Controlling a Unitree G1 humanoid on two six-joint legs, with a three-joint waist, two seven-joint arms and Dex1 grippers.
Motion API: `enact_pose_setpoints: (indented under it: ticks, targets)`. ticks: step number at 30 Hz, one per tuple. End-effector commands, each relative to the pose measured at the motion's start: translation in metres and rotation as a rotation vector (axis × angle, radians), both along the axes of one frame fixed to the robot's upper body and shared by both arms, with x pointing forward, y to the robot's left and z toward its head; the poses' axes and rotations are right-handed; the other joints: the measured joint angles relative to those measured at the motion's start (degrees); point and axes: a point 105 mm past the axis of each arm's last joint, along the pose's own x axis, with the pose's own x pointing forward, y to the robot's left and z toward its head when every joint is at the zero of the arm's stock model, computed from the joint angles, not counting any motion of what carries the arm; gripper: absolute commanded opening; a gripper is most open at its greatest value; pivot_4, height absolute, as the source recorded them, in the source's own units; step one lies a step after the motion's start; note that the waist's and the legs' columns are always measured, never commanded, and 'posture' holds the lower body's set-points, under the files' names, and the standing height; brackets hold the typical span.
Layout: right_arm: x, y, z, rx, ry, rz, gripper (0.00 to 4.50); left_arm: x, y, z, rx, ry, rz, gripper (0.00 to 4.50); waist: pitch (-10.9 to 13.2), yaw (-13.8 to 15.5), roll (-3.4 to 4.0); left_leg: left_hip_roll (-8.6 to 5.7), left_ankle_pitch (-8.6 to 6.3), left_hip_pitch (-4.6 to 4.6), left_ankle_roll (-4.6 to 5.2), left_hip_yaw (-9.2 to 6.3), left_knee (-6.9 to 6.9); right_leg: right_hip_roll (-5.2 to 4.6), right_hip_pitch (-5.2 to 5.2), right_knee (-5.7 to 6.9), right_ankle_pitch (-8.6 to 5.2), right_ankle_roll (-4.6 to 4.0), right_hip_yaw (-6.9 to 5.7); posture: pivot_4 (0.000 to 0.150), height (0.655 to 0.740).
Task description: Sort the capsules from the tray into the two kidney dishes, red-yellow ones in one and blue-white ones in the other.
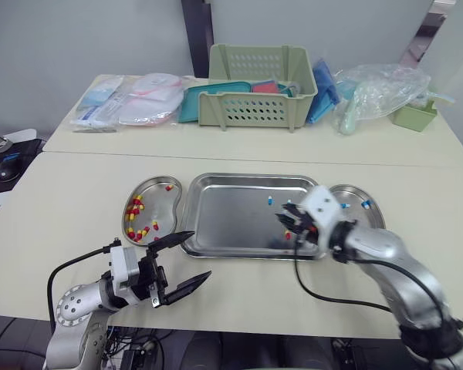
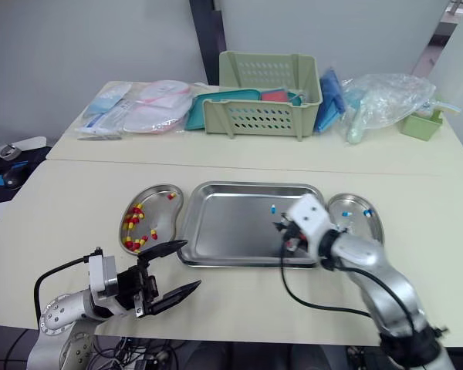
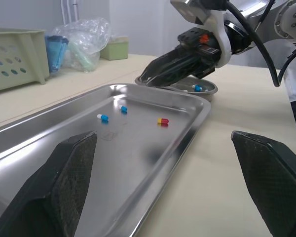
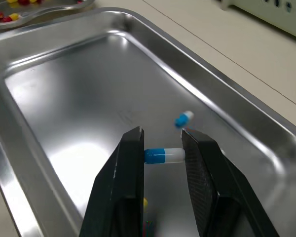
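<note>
**1 blue-white capsule in the claw, ready for its dish**

The right claw (image 4: 163, 136) is low over the tray (image 1: 231, 231). Its 2 black fingers are pressed on a blue-white capsule (image 4: 164, 155), 1 finger on each end. So the step in hand looks like the carrying of a blue-white one to its dish. The capsule is off the tray floor now.

Just past the fingertips lies another blue-white capsule (image 4: 184, 118). Close under the claw, nearer the wrist, lies a red-yellow capsule (image 3: 162, 121). The blue-white dish (image 1: 368, 217) sits just beside the right claw, on its outer side. It has a few blue-white capsules in it.

The left claw (image 1: 201, 253) hangs over the table with its fingers wide apart and nothing in them. The red-yellow dish (image 1: 154, 204) is near it, just ahead, and holds many red-yellow capsules.

Next, I think, the right claw needs to go up a little and swing out over the tray rim to its dish. Then it can let go there. It needs a firm but gentle hold, because the capsule is small and smooth and could slip or roll away.
</note>
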Motion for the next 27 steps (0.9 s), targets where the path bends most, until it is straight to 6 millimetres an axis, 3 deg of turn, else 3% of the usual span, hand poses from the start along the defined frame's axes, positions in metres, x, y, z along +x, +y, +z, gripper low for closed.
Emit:
enact_pose_setpoints:
  ticks: [1,5,8,17,19,27]
  targets:
    - [-0.009,-0.024,0.012,-0.006,-0.058,-0.043,0.89,-0.003,-0.005,0.007,-0.006,-0.032,-0.049,4.50,0.0,-0.1,0.02,0.00,0.00,0.01,0.00,0.01,0.00,0.00,-0.01,0.02,0.00,0.00,0.00,0.150,0.7400]
    - [-0.013,-0.056,0.002,-0.021,-0.017,-0.147,0.89,-0.003,-0.006,0.008,-0.003,-0.034,-0.067,4.50,0.0,-0.3,0.03,0.01,0.00,0.04,0.01,0.06,-0.01,0.02,-0.01,0.02,0.00,0.00,0.05,0.150,0.7400]
    - [-0.014,-0.069,-0.004,0.002,0.011,-0.204,0.89,-0.004,-0.007,0.006,0.002,-0.027,-0.076,4.50,0.0,-0.3,0.03,0.01,0.00,0.05,0.01,0.09,0.00,0.01,0.01,0.03,0.00,0.00,0.07,0.150,0.7400]
    - [-0.019,-0.089,-0.025,0.047,0.070,-0.278,0.89,-0.007,-0.009,0.001,0.000,-0.019,-0.077,4.50,0.0,-0.2,0.04,0.01,0.00,0.05,0.01,0.11,0.00,0.01,0.01,0.04,0.00,0.00,0.07,0.150,0.7400]
    - [-0.019,-0.093,-0.025,0.062,0.068,-0.297,1.61,-0.008,-0.009,0.001,-0.001,-0.018,-0.075,4.50,0.0,-0.2,0.04,0.01,0.00,0.05,0.01,0.11,0.00,0.01,0.01,0.04,0.00,0.00,0.07,0.150,0.7400]
    - [-0.019,-0.095,-0.016,0.084,0.038,-0.295,3.77,-0.009,-0.006,-0.002,0.002,-0.005,-0.057,4.50,0.0,-0.2,0.04,0.01,0.00,0.05,0.01,0.11,0.00,0.01,0.02,0.04,0.00,0.00,0.07,0.150,0.7400]
